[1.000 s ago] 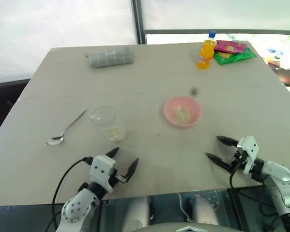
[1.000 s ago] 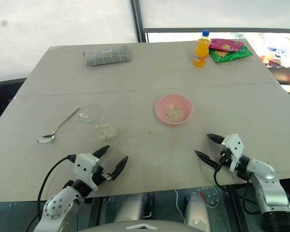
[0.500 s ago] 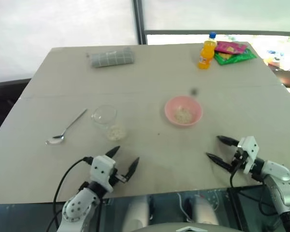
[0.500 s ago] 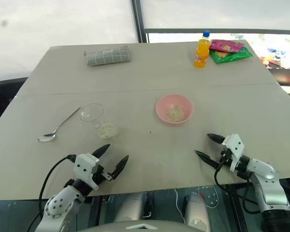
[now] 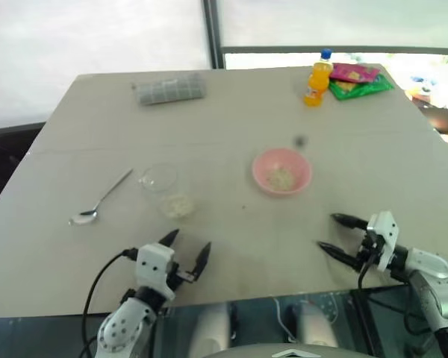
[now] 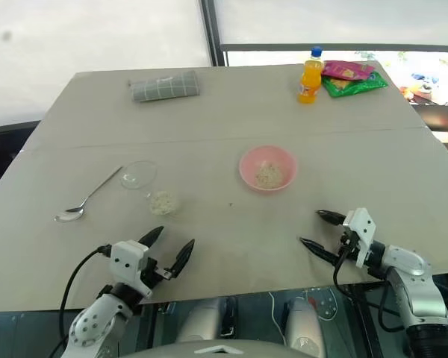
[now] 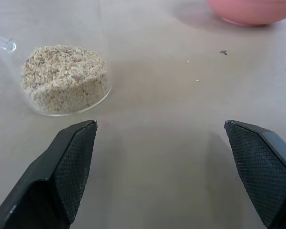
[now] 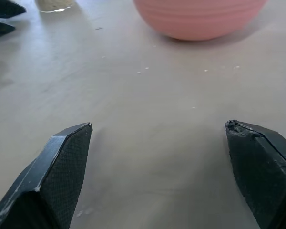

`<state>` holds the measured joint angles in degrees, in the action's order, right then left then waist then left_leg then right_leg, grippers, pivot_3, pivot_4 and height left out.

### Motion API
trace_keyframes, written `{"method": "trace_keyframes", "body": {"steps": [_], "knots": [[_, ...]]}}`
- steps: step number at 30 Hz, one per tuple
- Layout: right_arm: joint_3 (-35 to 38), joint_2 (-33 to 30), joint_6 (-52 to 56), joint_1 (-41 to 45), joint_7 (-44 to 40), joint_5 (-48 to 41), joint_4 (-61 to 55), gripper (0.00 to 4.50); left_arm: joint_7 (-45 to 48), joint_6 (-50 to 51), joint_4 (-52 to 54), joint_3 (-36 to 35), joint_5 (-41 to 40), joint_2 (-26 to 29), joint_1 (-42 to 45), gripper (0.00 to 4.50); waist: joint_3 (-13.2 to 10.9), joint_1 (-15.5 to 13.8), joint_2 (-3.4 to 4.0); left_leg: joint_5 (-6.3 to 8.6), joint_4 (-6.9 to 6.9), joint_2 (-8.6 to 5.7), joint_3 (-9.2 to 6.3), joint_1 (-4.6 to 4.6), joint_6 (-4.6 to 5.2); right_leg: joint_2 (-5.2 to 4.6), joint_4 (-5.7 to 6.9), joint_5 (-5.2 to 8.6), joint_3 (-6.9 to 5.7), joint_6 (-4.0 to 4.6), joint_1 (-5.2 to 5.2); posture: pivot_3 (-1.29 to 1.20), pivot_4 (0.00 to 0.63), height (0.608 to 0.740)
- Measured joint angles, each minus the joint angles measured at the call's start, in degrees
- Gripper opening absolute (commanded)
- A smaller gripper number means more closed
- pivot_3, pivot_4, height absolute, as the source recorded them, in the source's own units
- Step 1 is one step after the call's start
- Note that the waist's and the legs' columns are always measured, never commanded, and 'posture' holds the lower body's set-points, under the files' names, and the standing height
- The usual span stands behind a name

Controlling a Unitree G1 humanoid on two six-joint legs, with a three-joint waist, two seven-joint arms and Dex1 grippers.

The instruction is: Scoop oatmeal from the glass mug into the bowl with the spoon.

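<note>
The glass mug (image 5: 164, 189) stands left of the table's centre with pale oatmeal (image 7: 64, 78) in its bottom. Left of it, the silver spoon (image 5: 101, 200) lies flat on the table, touched by nothing. To the right of centre sits the pink bowl (image 5: 260, 162), with a little oatmeal (image 5: 282, 178) inside. My left gripper (image 5: 187, 244) hovers open near the front edge, just in front of the mug, and holds nothing. My right gripper (image 5: 328, 233) is open and empty in front of the bowl (image 8: 200, 19), pointing toward it.
At the far right of the table stand an orange drink bottle (image 5: 318, 77) and bright snack packets (image 5: 361, 80). A grey checked cloth (image 5: 169, 90) lies at the far left. The table's front edge runs just under both grippers.
Both wrists have turned slightly while the grippers stay open near the front edge. Mug, spoon and bowl have not moved.
</note>
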<state>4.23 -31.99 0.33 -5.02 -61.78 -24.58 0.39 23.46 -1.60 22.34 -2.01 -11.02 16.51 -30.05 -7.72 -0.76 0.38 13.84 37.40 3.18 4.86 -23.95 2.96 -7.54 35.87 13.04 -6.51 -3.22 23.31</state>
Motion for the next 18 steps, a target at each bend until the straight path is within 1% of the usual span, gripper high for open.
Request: {"method": "trace_keyframes", "body": {"steps": [2,4,7,8,11,13,15,16,18], "knots": [[-1.0,-0.2,3.1,-0.6,-1.1,-2.2,-3.2,4.50,-0.8,0.0,1.2,-1.7,-1.4,-1.1,-1.8,4.48,-0.1,0.2,0.05,0.00,-0.01,0.05,0.04,0.00,0.00,0.08,0.00,0.00,0.04,0.00,0.04,0.00,0.150,0.718],[-1.8,-0.5,5.5,-1.2,-1.8,-3.9,-7.6,4.50,-0.6,-1.2,1.1,-4.9,-4.6,-2.1,-4.1,4.48,-0.3,0.3,-0.09,0.00,-0.01,0.10,0.04,-0.02,-0.01,0.20,0.04,0.00,0.08,0.01,0.12,0.00,0.150,0.718],[-2.7,-0.9,7.7,-1.3,-1.7,-5.7,-13.6,4.50,0.6,-1.9,-0.1,-9.4,-8.0,-1.7,-5.3,4.48,-0.6,0.0,-0.31,0.04,-0.01,0.16,-0.08,-0.03,-0.07,0.33,0.05,0.00,0.06,0.03,0.14,0.00,0.150,0.718],[-3.0,-0.9,8.6,-1.3,-1.5,-6.2,-15.5,4.50,0.8,-1.8,-0.6,-10.5,-8.9,-1.3,-5.2,4.48,-0.7,0.0,-0.35,0.15,0.00,0.16,-0.12,-0.03,-0.26,0.35,0.05,0.00,0.06,0.04,0.14,0.00,0.150,0.718],[-4.3,-0.9,11.3,-0.1,-0.4,-8.2,-21.9,4.50,1.8,-0.3,-2.5,-15.7,-11.8,1.5,-3.9,4.48,-0.9,-0.1,-0.52,0.16,0.05,0.23,-0.24,-0.12,-0.28,0.38,0.06,-0.01,0.01,0.05,0.15,0.00,0.150,0.718],[-4.5,-0.9,13.2,1.8,0.1,-9.6,-23.9,4.50,2.8,1.7,-3.3,-18.6,-13.7,5.0,-1.3,4.48,-1.1,-0.2,-0.70,0.15,0.16,0.22,-0.27,-0.29,-0.28,0.37,0.06,-0.04,0.02,0.10,0.23,0.00,0.150,0.718],[-5.0,-0.6,13.9,3.8,0.2,-10.7,-25.0,4.50,3.0,4.0,-4.9,-21.8,-15.2,8.9,3.1,4.48,-1.1,-0.2,-0.69,0.11,0.42,0.20,-0.48,-0.64,-0.22,0.45,0.07,-0.10,-0.07,0.17,0.36,0.00,0.150,0.718],[-5.2,-0.2,14.0,4.7,0.2,-11.1,-25.2,4.50,2.9,5.1,-5.8,-23.5,-16.2,10.5,5.5,4.48,-1.1,-0.2,-0.67,0.00,0.58,0.17,-0.58,-0.81,-0.04,0.49,0.08,-0.13,-0.15,0.21,0.40,0.00,0.150,0.718],[-5.4,0.6,13.9,5.9,0.2,-11.6,-25.6,4.50,3.1,6.9,-7.5,-26.5,-18.4,13.1,10.4,4.48,-1.1,-0.2,-0.67,0.02,0.73,0.12,-0.56,-0.84,-0.05,0.48,0.08,-0.24,-0.13,0.36,0.34,0.00,0.150,0.718]]}}
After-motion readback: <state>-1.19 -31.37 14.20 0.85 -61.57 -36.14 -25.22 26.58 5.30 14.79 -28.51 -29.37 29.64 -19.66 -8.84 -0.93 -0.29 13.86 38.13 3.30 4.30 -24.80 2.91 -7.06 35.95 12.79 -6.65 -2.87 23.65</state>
